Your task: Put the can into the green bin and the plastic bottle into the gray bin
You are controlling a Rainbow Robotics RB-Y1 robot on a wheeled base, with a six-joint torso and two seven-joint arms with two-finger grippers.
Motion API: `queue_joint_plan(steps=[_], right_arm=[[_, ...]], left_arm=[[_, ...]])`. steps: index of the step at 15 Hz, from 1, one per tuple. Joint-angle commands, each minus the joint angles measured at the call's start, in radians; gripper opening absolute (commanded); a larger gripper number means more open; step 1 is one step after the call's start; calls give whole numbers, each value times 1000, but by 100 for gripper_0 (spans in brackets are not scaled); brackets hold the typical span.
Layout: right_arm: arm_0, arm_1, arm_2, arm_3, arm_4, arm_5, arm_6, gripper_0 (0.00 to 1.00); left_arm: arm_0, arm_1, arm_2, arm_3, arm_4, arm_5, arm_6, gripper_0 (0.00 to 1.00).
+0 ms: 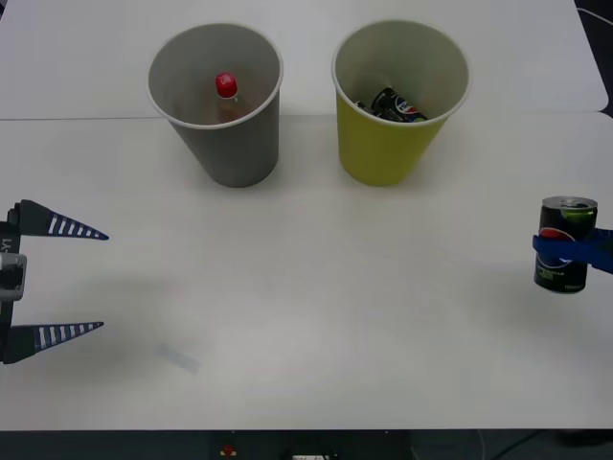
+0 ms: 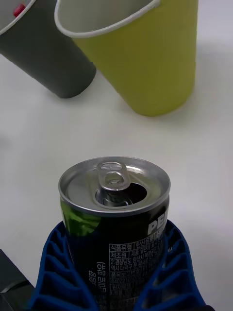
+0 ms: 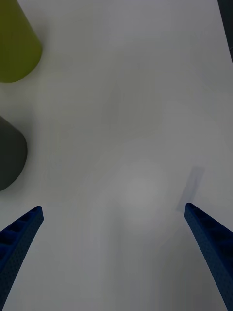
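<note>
A black can [image 1: 567, 244] with a silver top hangs upright above the table near its right edge, and my right gripper [image 1: 575, 251] is shut on its body. In the right wrist view the blue fingers [image 2: 53, 277] hug the can [image 2: 116, 214], pull tab up. The green bin [image 1: 397, 105] stands at the back right with another dark can [image 1: 395, 105] lying inside. To its left, the gray bin [image 1: 215, 105] holds the plastic bottle [image 1: 226, 88], red cap showing. My left gripper [image 1: 103, 281] hangs open at the left edge, away from everything.
The white table [image 1: 316, 287] stretches bare between the bins and both grippers. In the left wrist view the open left gripper [image 3: 114, 211] faces bare tabletop, with the green bin [image 3: 14, 43] and gray bin [image 3: 9, 150] off to one side.
</note>
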Motion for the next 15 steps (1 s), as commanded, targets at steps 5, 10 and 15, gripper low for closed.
queue_joint_plan(steps=[5,10,15], right_arm=[[-130,-151,-25,-22,-29,-34,-64,0],[-395,-324,159,15,-3,-34,-159,0],[-791,-341,407,233,15,-167,-159,0]], left_arm=[[0,0,0,0,0,0,0,100],[0,0,0,0,0,0,0,100],[0,0,0,0,0,0,0,100]])
